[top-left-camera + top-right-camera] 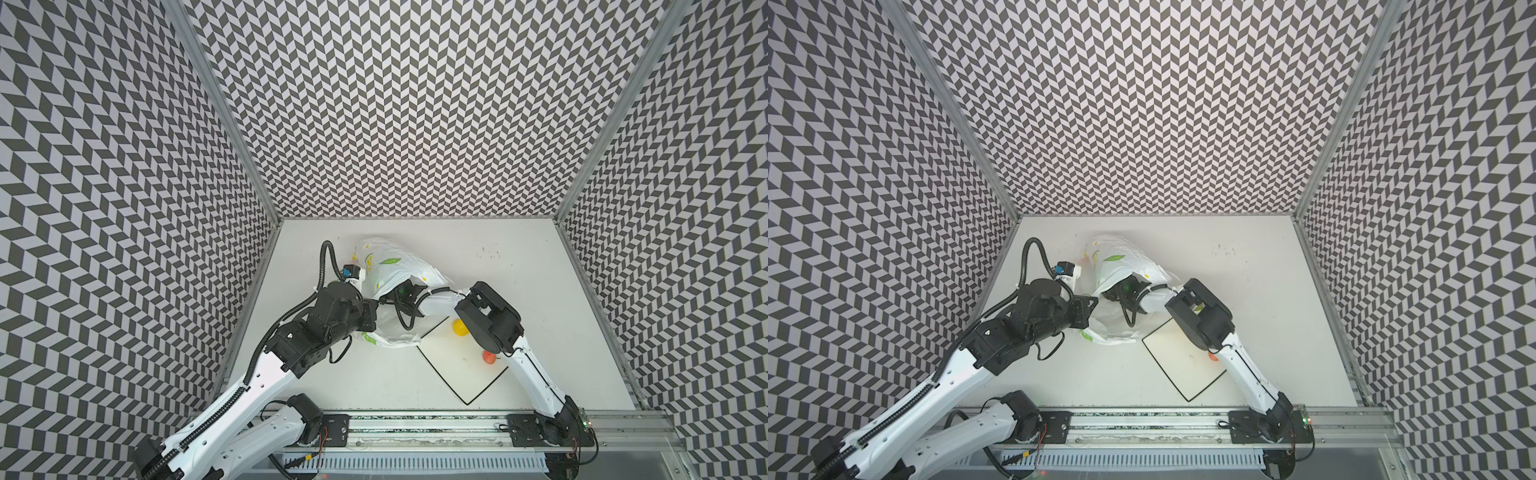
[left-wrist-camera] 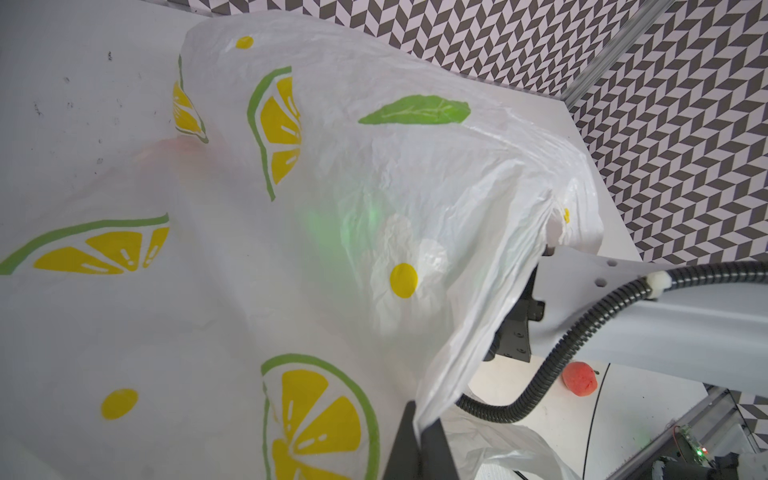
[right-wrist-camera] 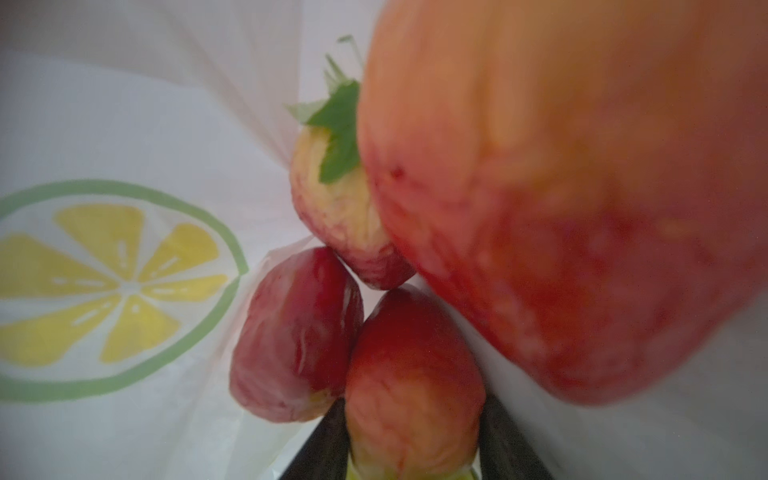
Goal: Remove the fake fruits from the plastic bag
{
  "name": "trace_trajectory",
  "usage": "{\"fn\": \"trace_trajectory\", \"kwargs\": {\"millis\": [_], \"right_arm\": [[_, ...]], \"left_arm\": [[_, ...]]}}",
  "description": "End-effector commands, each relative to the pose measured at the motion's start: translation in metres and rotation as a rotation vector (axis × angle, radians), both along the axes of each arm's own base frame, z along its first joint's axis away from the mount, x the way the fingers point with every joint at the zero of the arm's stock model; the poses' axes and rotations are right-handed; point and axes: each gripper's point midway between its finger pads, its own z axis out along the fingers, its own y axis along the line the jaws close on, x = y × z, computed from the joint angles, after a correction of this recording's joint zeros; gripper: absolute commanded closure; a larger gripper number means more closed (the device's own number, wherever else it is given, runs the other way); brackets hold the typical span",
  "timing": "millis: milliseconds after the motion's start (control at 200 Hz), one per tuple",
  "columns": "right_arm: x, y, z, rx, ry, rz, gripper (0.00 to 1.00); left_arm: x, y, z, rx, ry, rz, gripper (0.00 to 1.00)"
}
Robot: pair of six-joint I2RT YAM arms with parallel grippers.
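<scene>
The plastic bag (image 1: 390,266) (image 1: 1117,257) lies crumpled on the table's left half, its mouth toward the plate. My left gripper (image 2: 419,415) (image 1: 376,309) is shut on the bag's rim and holds it up. My right gripper (image 3: 413,401) reaches into the bag, its fingers hidden in both top views. Its fingers press both sides of a red-orange fruit (image 3: 415,365). Beside that fruit sit a red strawberry (image 3: 291,336), a leafy strawberry (image 3: 336,208) and a big red-yellow apple (image 3: 561,199). A yellow lemon (image 1: 460,327) and a red fruit (image 1: 489,357) (image 2: 580,379) lie on the plate.
The white square black-rimmed plate (image 1: 453,374) (image 1: 1179,365) lies right of the bag, partly under the right arm (image 1: 494,316). A metal rail (image 1: 415,428) runs along the front edge. Patterned walls close in the left, back and right sides.
</scene>
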Motion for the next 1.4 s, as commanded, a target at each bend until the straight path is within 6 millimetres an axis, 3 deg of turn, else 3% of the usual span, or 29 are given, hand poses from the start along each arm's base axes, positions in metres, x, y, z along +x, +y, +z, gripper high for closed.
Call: {"fn": "trace_trajectory", "kwargs": {"millis": [0, 190, 481, 826, 1397], "right_arm": [[-0.007, -0.009, -0.038, -0.092, 0.05, -0.008, 0.57], [-0.007, -0.005, -0.004, -0.088, -0.057, 0.052, 0.66], [-0.034, -0.019, 0.037, -0.097, -0.182, 0.144, 0.75], [-0.073, -0.053, 0.062, -0.161, -0.292, 0.271, 0.76], [-0.143, -0.105, 0.091, -0.328, -0.572, 0.581, 0.76]], "left_arm": [[0.004, 0.004, 0.015, -0.017, -0.043, 0.026, 1.0], [0.009, 0.01, 0.004, -0.001, -0.026, 0.08, 1.0], [0.019, 0.01, -0.003, -0.016, -0.029, 0.128, 1.0], [0.02, 0.019, -0.016, -0.008, -0.024, 0.179, 1.0], [0.025, 0.017, -0.009, -0.028, -0.078, 0.179, 1.0]]}}
